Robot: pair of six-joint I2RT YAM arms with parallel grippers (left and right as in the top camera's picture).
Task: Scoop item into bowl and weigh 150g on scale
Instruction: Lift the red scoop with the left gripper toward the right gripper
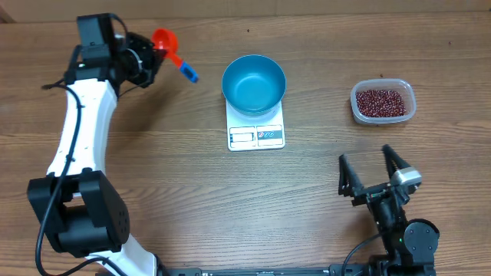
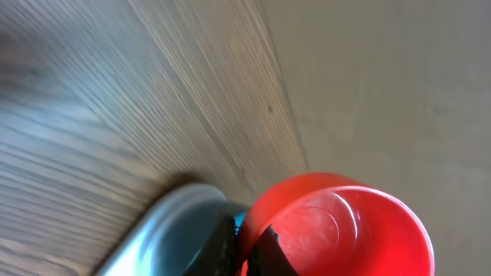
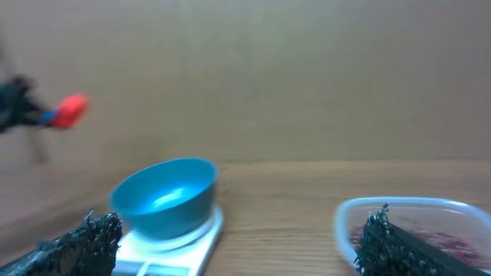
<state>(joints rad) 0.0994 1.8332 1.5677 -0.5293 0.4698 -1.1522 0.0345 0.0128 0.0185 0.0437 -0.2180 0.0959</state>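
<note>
I count one scale (image 1: 256, 136) on the surface (image 1: 192, 192), and I place everything else from it. One blue bowl (image 1: 254, 84) sits on its far part, leaving the display and buttons uncovered along the near edge. I see nothing in the bowl.

Well to the right of the scale stands one clear tub (image 1: 412, 107). It holds the beans (image 1: 380, 102) as a single maroon heap, too many grains for me to count. From my right wrist I see the tub's rim low on the right and the bowl on the scale low on the left.

I have two hands. My left hand (image 1: 153, 57) is up to the left of the scale and farther back. It is clenched on the one scoop (image 1: 163, 38), which has a red cup and a blue end to its handle. The scoop is lifted clear of the surface, and its blue end points toward the scale. My left wrist view shows the inside of the red cup close up and bare of beans.

My right hand (image 1: 372, 172) is to the right of the scale and nearer me. Its two fingers are spread wide and grasp nothing. It is apart from both the tub and the scale.
</note>
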